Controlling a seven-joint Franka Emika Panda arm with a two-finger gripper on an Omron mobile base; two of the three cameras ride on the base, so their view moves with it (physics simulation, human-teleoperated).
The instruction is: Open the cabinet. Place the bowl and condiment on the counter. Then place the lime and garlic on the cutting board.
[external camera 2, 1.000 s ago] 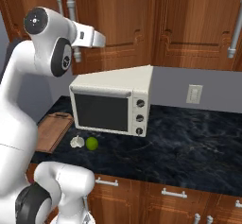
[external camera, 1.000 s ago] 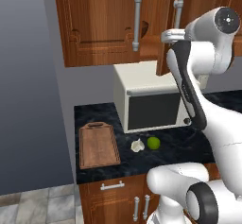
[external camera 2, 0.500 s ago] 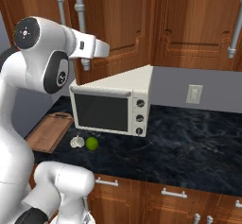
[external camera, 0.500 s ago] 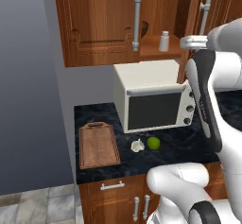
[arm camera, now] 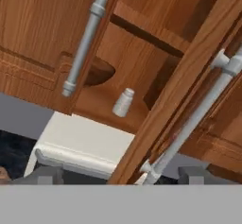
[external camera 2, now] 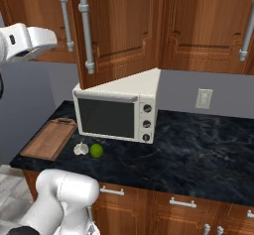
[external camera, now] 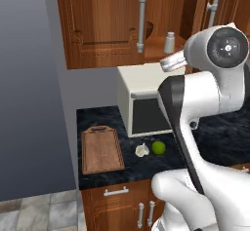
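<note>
Now your fingers stand open before the ajar cabinet, condiment and bowl inside.

Counter: cutting board, garlic, lime, toaster oven.

condiment in cabinet, garlic beside lime

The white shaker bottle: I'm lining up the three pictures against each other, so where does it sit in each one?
Left base view: shaker bottle upper middle-right, upright on the cabinet shelf behind the open door.
Right base view: not in it; the open door covers the shelf.
Hand view: centre, slightly left, on the shelf, right of the bowl.
Shared landmark: the white oven below the cabinet.
</note>
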